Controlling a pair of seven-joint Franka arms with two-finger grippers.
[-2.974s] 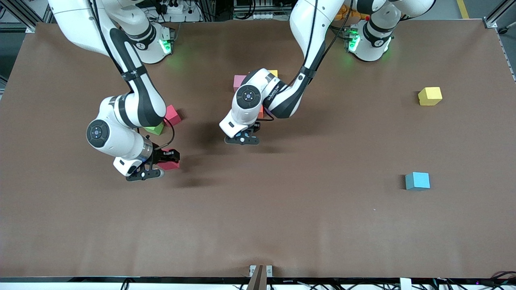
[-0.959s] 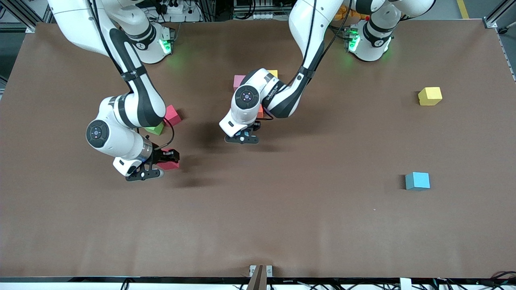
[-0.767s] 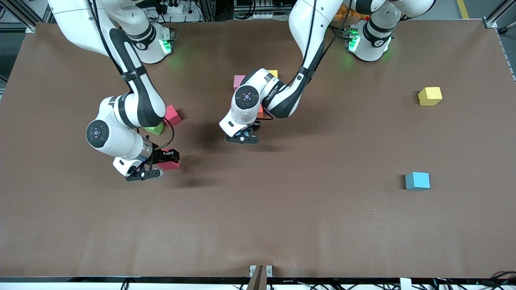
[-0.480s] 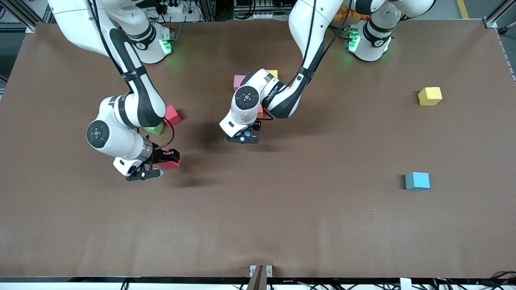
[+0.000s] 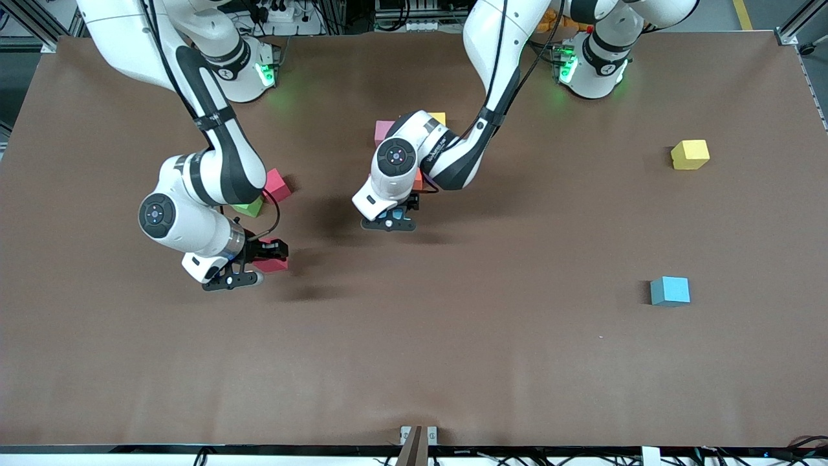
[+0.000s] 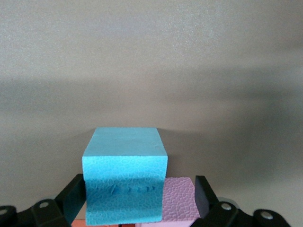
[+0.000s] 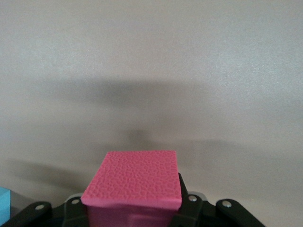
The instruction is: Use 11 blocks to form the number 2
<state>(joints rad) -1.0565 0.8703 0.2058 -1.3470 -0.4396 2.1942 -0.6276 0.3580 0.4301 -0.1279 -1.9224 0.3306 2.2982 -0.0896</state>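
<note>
We judged that the opened left end effector (image 5: 389, 222) could nudge the released light blue block (image 6: 125, 184) on retreat, while the right end effector (image 5: 249, 261), clamping a pink block (image 7: 135, 189) above the surface (image 5: 453, 336), could misplace it.

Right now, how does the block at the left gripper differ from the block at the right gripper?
The block at the left gripper is light blue; the one at the right gripper is pink. The left gripper's fingers stand open on either side of the blue block, so it is released; the right gripper is shut on the pink block. The blue block sits against a purple block; nothing shows against the pink one. Both are matte cubes that look the same size.
</note>
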